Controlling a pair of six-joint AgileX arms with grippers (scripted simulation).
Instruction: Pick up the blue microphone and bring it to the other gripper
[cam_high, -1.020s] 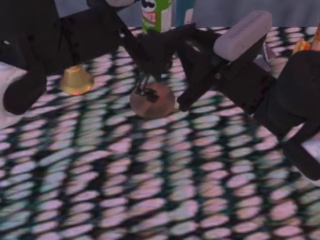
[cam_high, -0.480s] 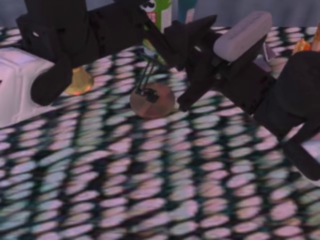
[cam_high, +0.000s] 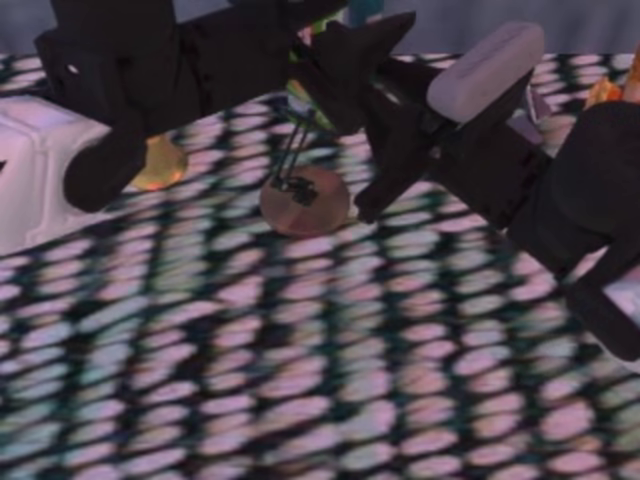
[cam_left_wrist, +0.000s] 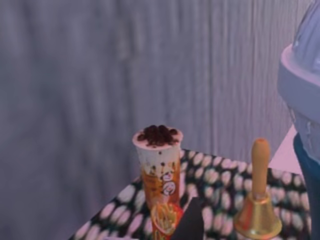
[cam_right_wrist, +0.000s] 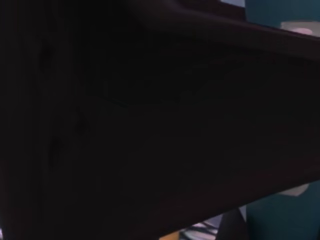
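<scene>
Two black claws crowd together at the far edge of the patterned table (cam_high: 300, 380): my left gripper (cam_high: 335, 75) reaches in from the left, and my right gripper (cam_high: 400, 150), the one with the pale grey bar, reaches in from the right. I cannot tell whether either is closed or what it holds. The blue microphone (cam_left_wrist: 302, 80) sits right by my left wrist camera, pale head above teal handle. Only a teal sliver shows from above, at the top edge where the claws meet. My right wrist view is mostly dark. A brass bell (cam_high: 160, 165) stands half hidden under my left arm, and a brown disc (cam_high: 305, 205) lies just below the claws.
</scene>
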